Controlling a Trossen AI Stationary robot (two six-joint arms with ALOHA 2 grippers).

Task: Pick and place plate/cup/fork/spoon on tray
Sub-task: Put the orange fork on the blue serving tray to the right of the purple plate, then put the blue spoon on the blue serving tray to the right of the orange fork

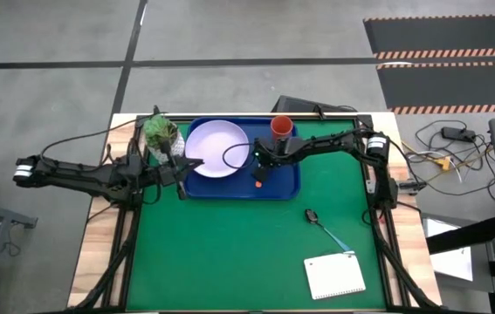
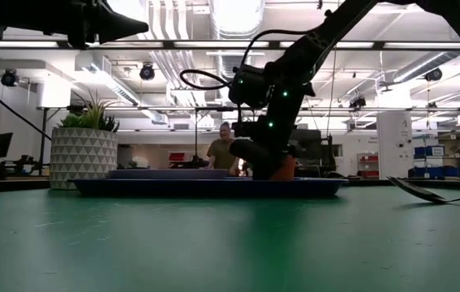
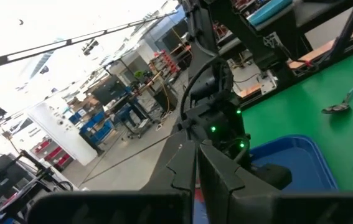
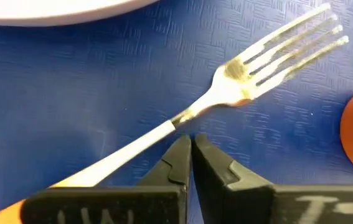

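Observation:
The blue tray (image 1: pixel 284 185) lies at the table's far middle. On it lie the lavender plate (image 1: pixel 215 146), the orange-red cup (image 1: pixel 281 127) at its far right corner, and the fork (image 4: pixel 238 81), flat on the tray floor with its orange handle (image 1: pixel 258 183) toward the near rim. My right gripper (image 4: pixel 192 142) is shut and low over the tray, its tips right beside the fork's metal shaft. The spoon (image 1: pixel 324 227) lies on the green mat, near right of the tray. My left gripper (image 3: pixel 197 171) is shut and empty, raised by the tray's left edge. My right gripper points down at the tray, its shut fingertips (image 4: pixel 179 149) right beside the fork's metal shaft (image 4: pixel 164 132). I cannot tell whether they touch it. The fork lies flat on the tray.
A white pot with a green plant (image 1: pixel 161 133) stands just left of the tray's far left corner. A white spiral notepad (image 1: pixel 334 276) lies at the near right of the mat. A person (image 2: pixel 225 151) stands in the room beyond the table.

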